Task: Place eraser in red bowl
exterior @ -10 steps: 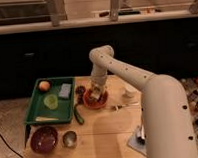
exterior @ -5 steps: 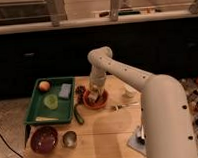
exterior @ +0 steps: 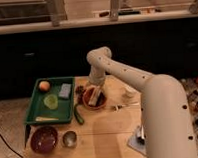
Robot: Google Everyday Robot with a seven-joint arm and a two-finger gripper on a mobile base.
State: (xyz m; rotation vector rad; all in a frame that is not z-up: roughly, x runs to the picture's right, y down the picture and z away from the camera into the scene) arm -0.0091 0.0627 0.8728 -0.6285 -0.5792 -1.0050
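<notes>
One gripper [exterior: 95,93], down in your red bowl [exterior: 85,100] beside the green tray [exterior: 34,104]; whether it is open, closed or holding the eraser, you cannot tell.

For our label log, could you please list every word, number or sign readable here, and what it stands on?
None: no readable text shows on the green tray, the red bowl or the arm. The gripper sits over the red bowl.
</notes>
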